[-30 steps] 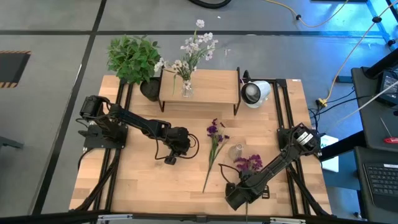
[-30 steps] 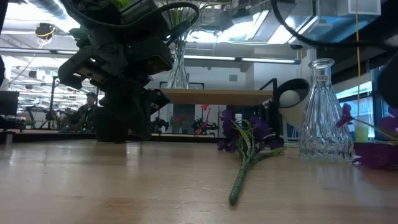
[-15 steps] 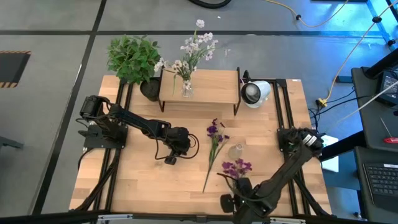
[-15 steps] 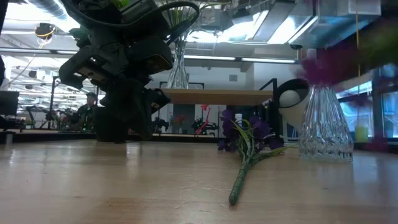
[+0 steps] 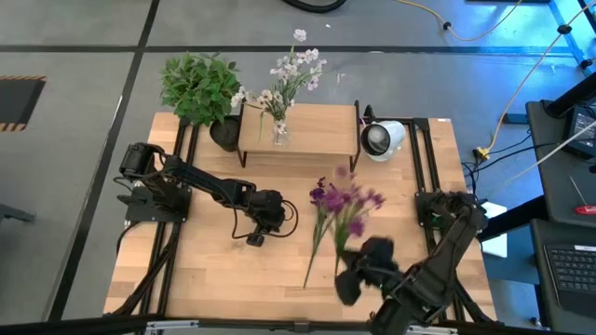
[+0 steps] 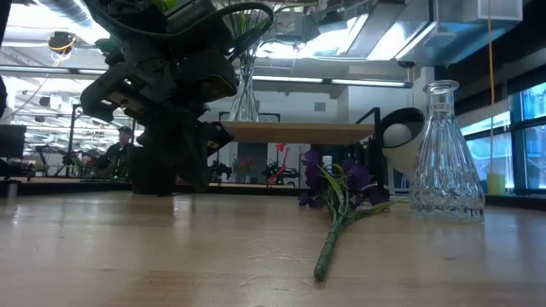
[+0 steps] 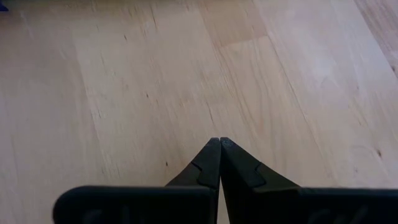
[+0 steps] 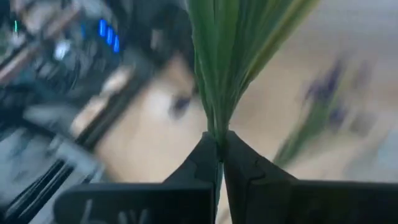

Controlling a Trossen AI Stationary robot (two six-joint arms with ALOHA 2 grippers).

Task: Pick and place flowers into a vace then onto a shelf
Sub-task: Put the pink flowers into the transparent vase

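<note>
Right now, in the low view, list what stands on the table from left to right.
Left arm → purple flower lying on the table → empty glass vase.

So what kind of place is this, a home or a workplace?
Likely a lab or workshop, not a home: exposed ceiling ducts with strip lights, a grey concrete floor crossed by loose yellow cables, and a black keyboard beside the table.

No legible text or labels anywhere.
</note>
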